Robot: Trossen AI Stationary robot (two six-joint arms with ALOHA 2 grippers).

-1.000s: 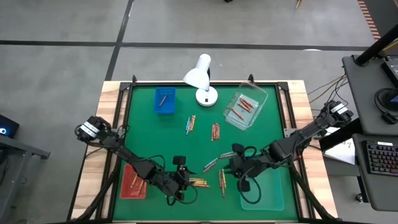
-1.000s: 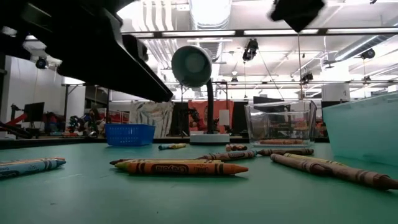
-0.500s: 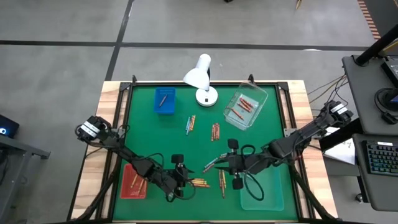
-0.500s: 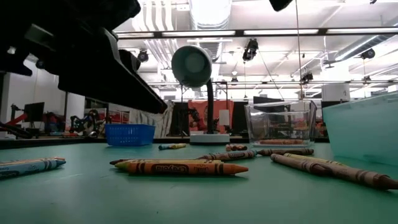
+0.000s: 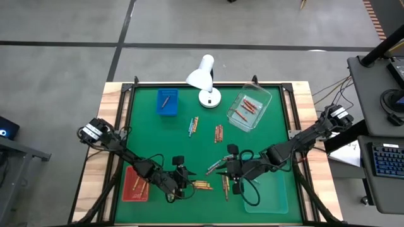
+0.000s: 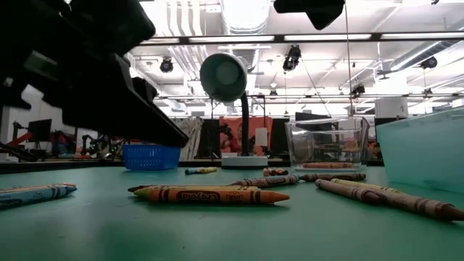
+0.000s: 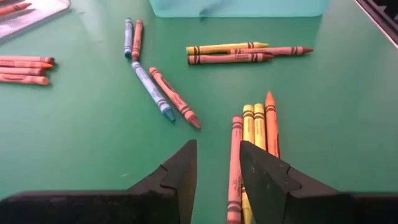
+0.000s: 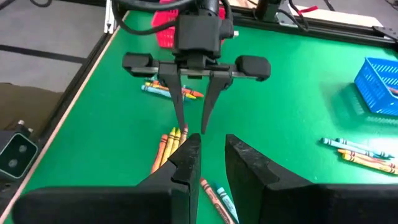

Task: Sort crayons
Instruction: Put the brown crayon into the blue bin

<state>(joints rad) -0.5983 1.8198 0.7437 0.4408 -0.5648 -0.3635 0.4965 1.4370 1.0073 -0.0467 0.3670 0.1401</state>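
Loose crayons lie flat on the green mat: a cluster of orange and yellow ones (image 7: 256, 134) near the front, a blue and a brown one (image 7: 165, 96), and others farther off (image 5: 218, 133). My left gripper (image 7: 217, 152) is low over the cluster's near end, open. The cluster's outermost orange-red crayon (image 7: 236, 155) runs into the gap beside one finger. The right wrist view shows this gripper (image 8: 193, 132) pointing down at the mat. My right gripper (image 8: 212, 146) hovers higher, facing the left one, nearly closed with nothing between its fingers. My left gripper comes slanting down along the cluster. The orange-red crayon's near end (image 7: 234, 186) lies flat on the mat in the gap, close against one finger (image 7: 261, 174). I cannot tell whether that finger touches it.
A red tray (image 5: 135, 184) sits at the front left and a teal tray (image 5: 268, 192) at the front right. A blue basket (image 5: 167, 102) and a clear box (image 5: 249, 111) with red crayons stand at the back. A white lamp (image 5: 205, 79) stands between them.
My left gripper has sunk toward the mat at the crayon cluster. My right gripper has gone toward the table's left edge, nearer the left gripper, staying high. No crayon has moved.
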